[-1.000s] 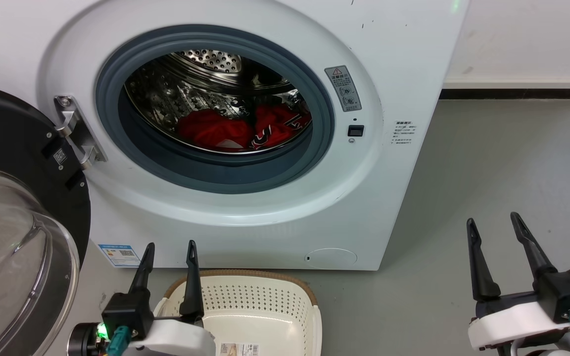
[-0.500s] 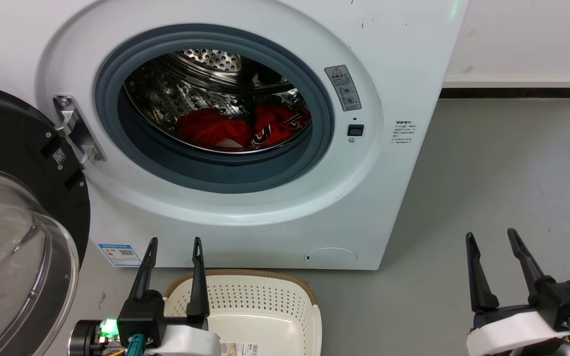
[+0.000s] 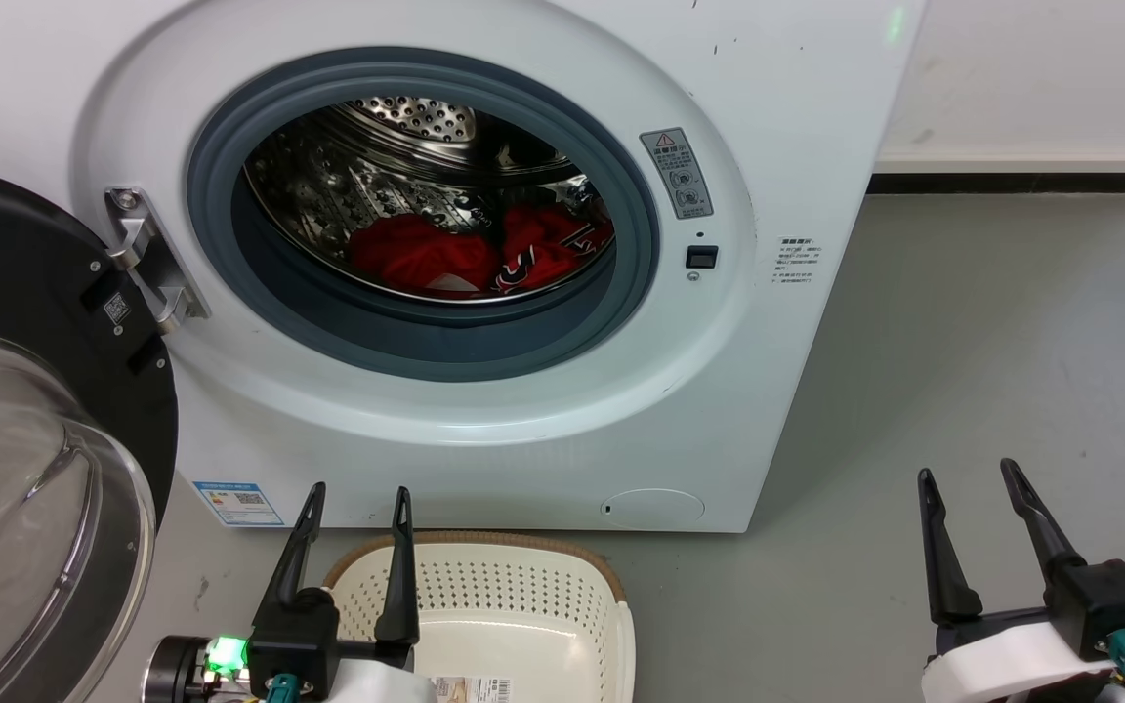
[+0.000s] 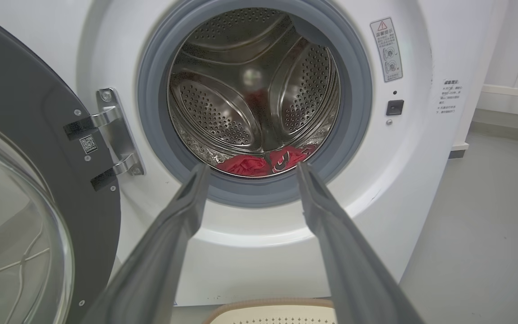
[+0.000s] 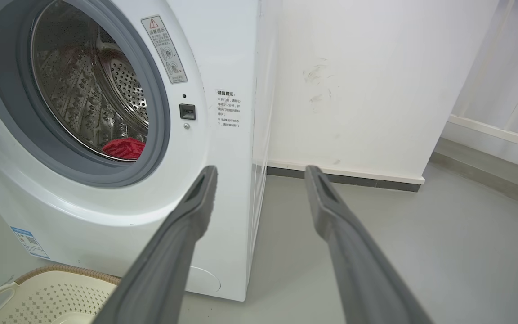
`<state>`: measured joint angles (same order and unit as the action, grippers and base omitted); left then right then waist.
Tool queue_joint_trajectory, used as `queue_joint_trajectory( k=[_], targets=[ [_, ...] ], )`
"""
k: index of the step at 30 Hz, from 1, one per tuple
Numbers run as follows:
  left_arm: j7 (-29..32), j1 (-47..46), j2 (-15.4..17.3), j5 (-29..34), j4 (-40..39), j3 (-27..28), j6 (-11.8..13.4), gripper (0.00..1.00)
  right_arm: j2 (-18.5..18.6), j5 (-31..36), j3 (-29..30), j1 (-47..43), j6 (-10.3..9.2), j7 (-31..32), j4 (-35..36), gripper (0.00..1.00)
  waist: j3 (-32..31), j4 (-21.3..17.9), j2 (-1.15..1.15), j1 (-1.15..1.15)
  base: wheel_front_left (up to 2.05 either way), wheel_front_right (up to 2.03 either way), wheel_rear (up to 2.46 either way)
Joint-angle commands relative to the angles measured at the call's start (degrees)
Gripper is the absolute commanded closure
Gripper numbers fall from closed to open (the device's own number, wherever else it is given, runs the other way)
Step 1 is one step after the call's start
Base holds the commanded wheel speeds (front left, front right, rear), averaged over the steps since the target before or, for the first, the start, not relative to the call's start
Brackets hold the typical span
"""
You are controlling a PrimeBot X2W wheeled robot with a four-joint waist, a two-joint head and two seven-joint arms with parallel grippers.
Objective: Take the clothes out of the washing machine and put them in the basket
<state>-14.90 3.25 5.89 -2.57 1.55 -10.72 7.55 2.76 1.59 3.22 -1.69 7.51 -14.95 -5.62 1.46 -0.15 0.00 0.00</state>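
— Where are the red clothes (image 3: pixel 479 254)?
— Down in the drum (image 3: pixel 406 127) of the washing machine (image 3: pixel 543 410). Its door (image 3: pixel 25 293) is open.
— And the basket (image 3: pixel 484 586)?
— On the floor (image 3: pixel 963 342), just in front. The left tool (image 3: pixel 359 488) is by its rim, the right tool (image 3: pixel 968 469) is off to the side. Both are spread apart.

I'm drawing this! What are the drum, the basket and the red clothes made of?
The drum looks like polished steel: shiny, reflective, full of punched holes. The basket seems matte cream plastic, its rim brown and woven-looking. The clothes look like soft red fabric, crumpled into folds.
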Motion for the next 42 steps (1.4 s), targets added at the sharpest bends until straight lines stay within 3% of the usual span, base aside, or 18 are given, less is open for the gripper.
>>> queue_joint_trajectory(
  k=[1,20,25,33,42],
  targets=[
    [-0.45,0.54,-0.2,0.76,-0.26,0.11,-0.16,0.0,0.21,0.57,0.02,0.15,-0.04,-0.37,0.07,0.0,0.0,0.01,0.0,0.0,0.0,0.0,0.0],
    [-0.32,0.69,-1.5,2.16,0.37,1.88,-3.17,0.0,0.19,0.74,0.37,0.36,-0.04,-0.3,-1.23,0.0,0.27,-0.38,0.0,0.0,0.0,0.0,0.0],
    [-0.32,-1.25,-0.92,1.76,1.77,1.59,-4.66,0.0,0.2,1.77,1.9,1.92,-0.04,-0.28,-1.37,0.0,3.37,-2.18,0.0,0.0,0.0,0.0,0.0],
    [-0.32,-14.44,4.76,2.42,10.42,1.16,-11.33,0.0,0.16,-0.65,3.17,7.13,-0.04,-0.27,0.57,0.0,15.51,-7.99,0.0,0.0,0.0,0.0,0.0],
    [0.5,-36.18,14.95,4.31,23.16,0.38,-14.33,0.0,0.1,-4.82,2.72,11.57,-0.04,-0.27,1.7,0.0,29.12,-12.84,0.0,0.0,0.0,0.0,0.0]
  ],
)
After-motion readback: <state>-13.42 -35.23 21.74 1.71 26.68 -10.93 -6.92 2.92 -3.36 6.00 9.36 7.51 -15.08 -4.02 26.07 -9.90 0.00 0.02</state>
